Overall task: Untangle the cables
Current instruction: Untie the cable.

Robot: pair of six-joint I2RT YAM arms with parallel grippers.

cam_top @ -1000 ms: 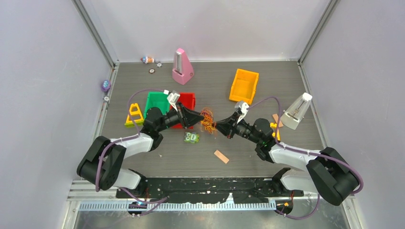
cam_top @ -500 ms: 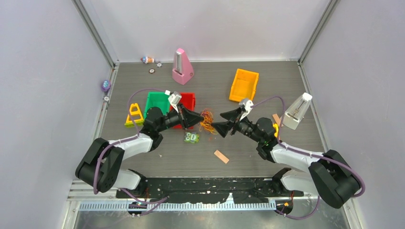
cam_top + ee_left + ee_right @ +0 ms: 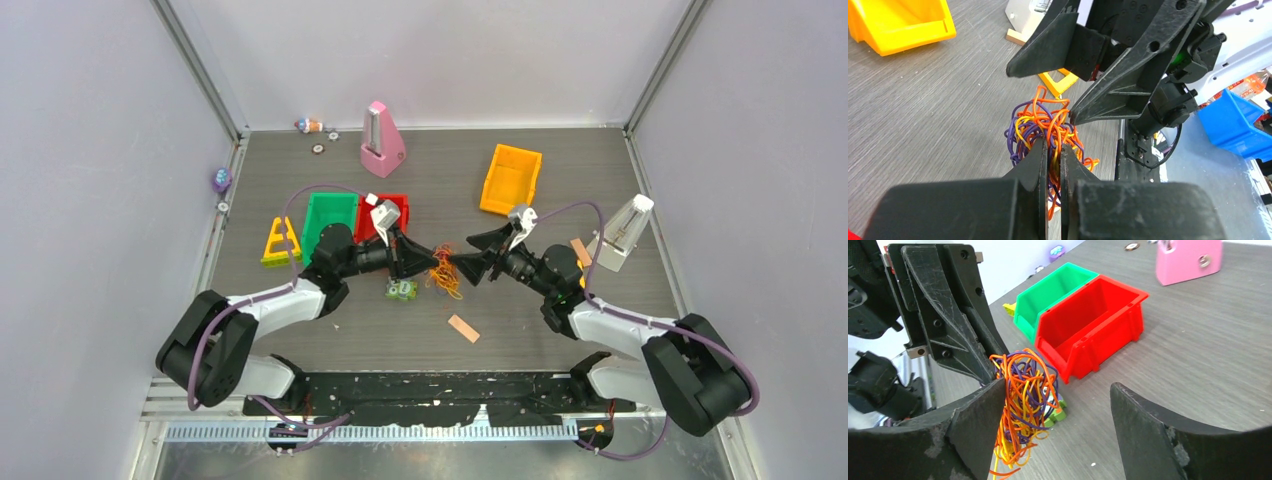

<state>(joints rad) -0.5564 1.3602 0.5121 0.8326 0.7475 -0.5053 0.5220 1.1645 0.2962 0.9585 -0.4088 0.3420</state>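
Note:
The cables [image 3: 444, 277] are a tangled bunch of orange, yellow and purple strands near the table's middle. My left gripper [image 3: 434, 262] is shut on the cables [image 3: 1039, 124], with strands pinched between its fingertips [image 3: 1042, 150]; the bunch hangs from them well above the table. My right gripper [image 3: 462, 254] faces it from the right, open wide. In the right wrist view the cables [image 3: 1023, 392] dangle against the right gripper's [image 3: 1055, 386] left finger [image 3: 979, 425], between the jaws. The left gripper's tip [image 3: 988, 374] shows just behind the bunch.
A green bin [image 3: 329, 213] and a red bin [image 3: 389, 209] stand behind the left arm, with a yellow frame [image 3: 283, 243] to their left. A small green toy [image 3: 401, 290] and a tan block [image 3: 463, 328] lie nearby. Farther off are an orange bin [image 3: 511, 179], a pink metronome [image 3: 381, 140] and a white one [image 3: 621, 234].
My left gripper closed on the cables and moved toward me and a little right with them. My right gripper, shut on the bunch a second ago, opened and let go.

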